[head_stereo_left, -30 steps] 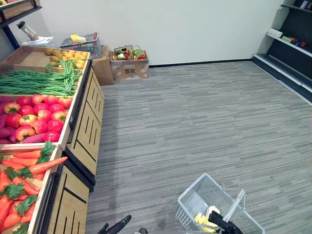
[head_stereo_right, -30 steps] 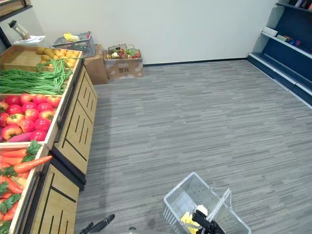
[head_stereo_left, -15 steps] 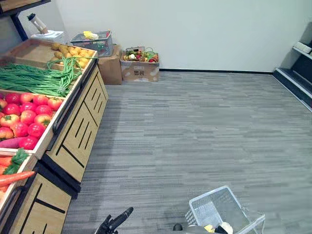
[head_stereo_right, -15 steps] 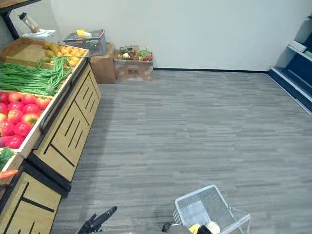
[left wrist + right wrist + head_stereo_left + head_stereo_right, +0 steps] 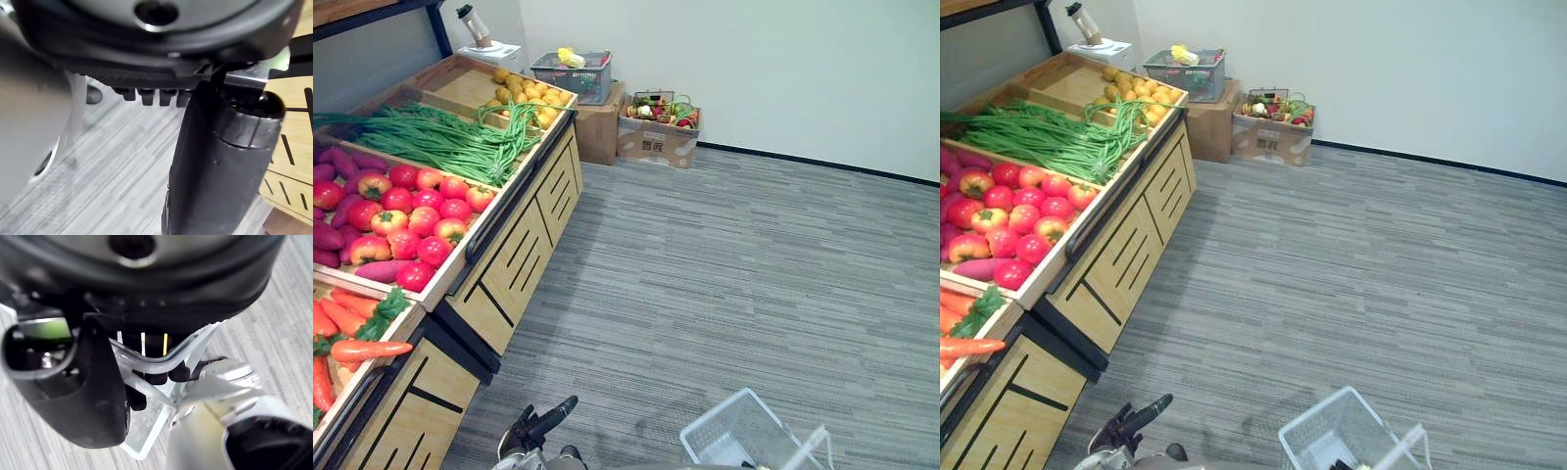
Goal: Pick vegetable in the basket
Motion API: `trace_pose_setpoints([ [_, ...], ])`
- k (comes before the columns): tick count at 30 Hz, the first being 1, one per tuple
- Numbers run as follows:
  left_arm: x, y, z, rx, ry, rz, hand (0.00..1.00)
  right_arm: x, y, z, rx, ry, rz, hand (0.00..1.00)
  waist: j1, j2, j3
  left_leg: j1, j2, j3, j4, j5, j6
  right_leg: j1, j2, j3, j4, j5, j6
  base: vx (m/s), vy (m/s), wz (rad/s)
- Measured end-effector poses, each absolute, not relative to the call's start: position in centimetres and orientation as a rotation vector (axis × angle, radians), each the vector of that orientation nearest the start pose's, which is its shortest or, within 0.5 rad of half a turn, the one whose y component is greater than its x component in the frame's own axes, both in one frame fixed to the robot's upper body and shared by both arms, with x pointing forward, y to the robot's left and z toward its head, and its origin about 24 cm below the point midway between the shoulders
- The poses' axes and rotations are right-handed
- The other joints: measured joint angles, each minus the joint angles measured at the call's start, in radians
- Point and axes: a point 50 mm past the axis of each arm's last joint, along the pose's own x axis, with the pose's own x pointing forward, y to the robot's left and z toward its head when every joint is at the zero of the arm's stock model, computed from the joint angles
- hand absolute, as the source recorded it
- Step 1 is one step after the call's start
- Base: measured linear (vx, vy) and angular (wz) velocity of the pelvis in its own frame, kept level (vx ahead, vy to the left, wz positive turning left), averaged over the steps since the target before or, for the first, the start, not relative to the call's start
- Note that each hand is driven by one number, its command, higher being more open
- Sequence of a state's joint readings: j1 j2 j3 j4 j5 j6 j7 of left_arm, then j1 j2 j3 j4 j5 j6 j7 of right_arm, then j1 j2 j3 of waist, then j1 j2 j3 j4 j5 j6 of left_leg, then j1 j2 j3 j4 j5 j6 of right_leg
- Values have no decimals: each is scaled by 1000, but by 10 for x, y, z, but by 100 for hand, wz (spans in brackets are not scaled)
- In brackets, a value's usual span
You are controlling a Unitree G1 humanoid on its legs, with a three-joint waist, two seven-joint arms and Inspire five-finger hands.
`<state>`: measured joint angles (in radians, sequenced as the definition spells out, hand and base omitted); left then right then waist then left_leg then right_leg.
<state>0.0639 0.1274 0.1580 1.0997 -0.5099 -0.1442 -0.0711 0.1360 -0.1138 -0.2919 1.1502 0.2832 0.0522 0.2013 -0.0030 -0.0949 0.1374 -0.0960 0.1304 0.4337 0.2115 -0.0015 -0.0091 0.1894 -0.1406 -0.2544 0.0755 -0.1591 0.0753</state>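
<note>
Basket (image 5: 729, 441) handle (image 5: 151, 363) — hooked by right hand (image 5: 88, 396) fingers (image 5: 155, 378).

Basket (image 5: 710, 438) showing clear glossy plastic; produce stand (image 5: 524, 259) looking like matt pale wood; floor (image 5: 734, 284) reading as ribbed grey carpet; box (image 5: 656, 147) appearing plain cardboard.

Glossy black left hand (image 5: 220, 161) with smooth, rounded, seamed casing

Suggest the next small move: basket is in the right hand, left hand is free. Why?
Probably step closer to the stand: the left hand hangs empty, low over the floor, well short of the carrots, while the right hand grips the basket by its handle.
</note>
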Motion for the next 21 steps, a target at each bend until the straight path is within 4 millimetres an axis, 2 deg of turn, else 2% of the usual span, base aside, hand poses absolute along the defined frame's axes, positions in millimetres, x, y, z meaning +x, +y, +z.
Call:
trace_pose_setpoints([
  [1, 99, 222, -155, -410, 916, 466, 100, 49, -212, -170, 446, 1189, -350, 0, 2, 2, 1, 12, -8, 1, -23, 13, -1, 3, -2, -4, 0, 0, 0, 8, -12, 14],
  [3, 96, 218, -157, -394, 952, 438, 100, 65, -208, -168, 452, 1138, -321, 0, 2, 12, 5, 63, -41, 7, -151, 81, -3, 5, -15, -22, -5, -1, 1, -32, 3, 10],
  [5, 90, 216, -160, -395, 983, 440, 100, 71, -206, -167, 457, 1123, -307, 0, 2, 15, 5, 103, -62, 24, -241, 122, 6, 8, -18, -34, -13, -6, 9, -65, 50, 13],
  [7, 88, 218, -160, -397, 988, 448, 100, 78, -207, -165, 444, 1104, -293, 0, -2, 10, 7, 131, -79, 89, -270, 118, 29, 2, -49, -67, 40, -47, 27, -42, 73, 41],
  [8, 87, 220, -160, -394, 988, 452, 100, 79, -209, -165, 433, 1106, -288, 0, -2, -1, 7, 132, -91, 107, -258, 103, 32, 6, -66, -81, 53, -54, 44, 38, 88, 61],
  [9, 87, 221, -160, -388, 984, 448, 100, 76, -213, -165, 407, 1123, -282, 0, -2, -9, 6, 134, -109, 132, -212, 63, 23, 6, -93, -107, 103, -58, 74, 96, 108, 66],
  [11, 87, 218, -160, -382, 985, 443, 100, 86, -220, -161, 368, 1099, -269, 0, -3, 6, 15, 137, -111, 87, -208, 28, 35, -40, -108, -119, 260, -44, 112, 114, 149, 73],
  [12, 90, 215, -160, -382, 983, 430, 100, 95, -222, -159, 365, 1073, -271, 0, -5, 33, 33, 157, -94, 32, -220, 21, 44, -85, -113, -100, 393, -21, 102, 79, 148, 109],
  [13, 92, 214, -160, -382, 978, 420, 100, 99, -223, -157, 361, 1059, -263, 0, -8, 41, 36, 154, -75, -31, -227, 17, 46, -109, -73, -59, 407, -65, 60, 62, 113, 127],
  [14, 94, 214, -159, -380, 974, 417, 100, 99, -222, -158, 367, 1061, -250, 0, -8, 44, 37, 149, -67, -66, -228, 16, 46, -120, -50, -42, 393, -81, 51, 43, 18, 157],
  [16, 95, 213, -159, -361, 978, 392, 100, 96, -212, -160, 417, 1057, -248, 0, -10, 46, 41, 146, -62, -212, -246, 16, 47, -175, 29, 77, 330, -91, 50, 53, -18, 173],
  [19, 94, 213, -159, -360, 980, 393, 100, 91, -206, -162, 470, 1050, -285, 0, -15, 59, 48, 150, -61, -354, -250, 14, 50, -234, 86, 250, 273, -79, 56, 132, -192, 200],
  [20, 86, 222, -158, -388, 958, 464, 100, 87, -199, -164, 452, 1075, -270, 0, 9, 2, 18, 163, -87, -398, -245, -14, -10, -233, 55, 321, 98, 162, 38, 368, -468, 228],
  [21, 85, 215, -159, -408, 964, 464, 100, 94, -201, -162, 436, 1060, -253, 0, 22, 36, 13, 164, -60, -389, -242, -21, -29, -224, 76, 311, 79, 160, 37, 384, -450, 165],
])
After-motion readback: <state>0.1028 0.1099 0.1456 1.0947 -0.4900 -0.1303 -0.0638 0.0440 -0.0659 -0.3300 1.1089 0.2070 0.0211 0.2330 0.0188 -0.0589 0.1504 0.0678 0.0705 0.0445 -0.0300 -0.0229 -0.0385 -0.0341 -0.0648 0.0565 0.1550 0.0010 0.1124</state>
